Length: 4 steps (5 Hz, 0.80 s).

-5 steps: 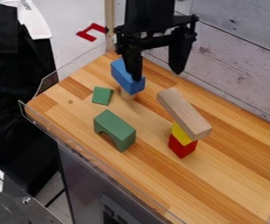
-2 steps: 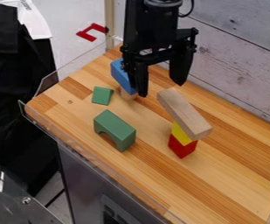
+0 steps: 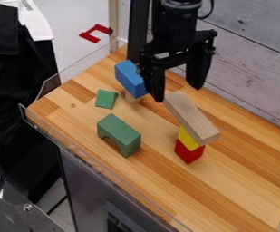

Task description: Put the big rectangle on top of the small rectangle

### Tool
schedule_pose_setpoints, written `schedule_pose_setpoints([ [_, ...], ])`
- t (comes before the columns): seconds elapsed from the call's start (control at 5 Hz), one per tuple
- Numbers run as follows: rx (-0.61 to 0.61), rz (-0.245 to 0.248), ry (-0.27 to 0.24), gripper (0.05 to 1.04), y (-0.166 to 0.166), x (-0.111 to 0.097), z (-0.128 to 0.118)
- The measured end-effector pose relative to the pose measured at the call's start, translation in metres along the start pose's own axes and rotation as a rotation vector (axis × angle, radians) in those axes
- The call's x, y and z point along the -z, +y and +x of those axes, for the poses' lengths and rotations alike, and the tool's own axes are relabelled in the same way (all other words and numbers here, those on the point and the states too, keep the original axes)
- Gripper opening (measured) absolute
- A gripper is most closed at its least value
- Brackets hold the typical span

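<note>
Soft, fairly bright light falls evenly over the counter [image 3: 233,195], seemingly from above, since the top of the green arch [image 3: 121,128] is paler than its sides and the shadows around it are faint. The black hand [image 3: 178,93] and the dark cloth [image 3: 21,68] swallow most of it (the cloth's folds barely register), while thin glints run along the clear guard [image 3: 75,153].
</note>
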State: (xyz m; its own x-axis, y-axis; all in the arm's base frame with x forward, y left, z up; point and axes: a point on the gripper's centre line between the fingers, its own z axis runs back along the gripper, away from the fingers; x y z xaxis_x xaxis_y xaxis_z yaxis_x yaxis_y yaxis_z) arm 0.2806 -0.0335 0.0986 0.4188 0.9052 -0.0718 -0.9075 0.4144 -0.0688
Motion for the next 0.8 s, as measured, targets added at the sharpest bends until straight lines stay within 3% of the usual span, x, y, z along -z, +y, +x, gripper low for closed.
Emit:
schedule_pose_setpoints([
  [0.2, 0.012, -0.045, 0.026, 1.000, -0.007, 0.012, -0.002],
  [0.4, 0.032, -0.037, 0.065, 1.000, -0.012, 0.030, -0.005],
  [0.8, 0.016, -0.012, 0.068, 1.000, -0.012, 0.038, -0.003],
])
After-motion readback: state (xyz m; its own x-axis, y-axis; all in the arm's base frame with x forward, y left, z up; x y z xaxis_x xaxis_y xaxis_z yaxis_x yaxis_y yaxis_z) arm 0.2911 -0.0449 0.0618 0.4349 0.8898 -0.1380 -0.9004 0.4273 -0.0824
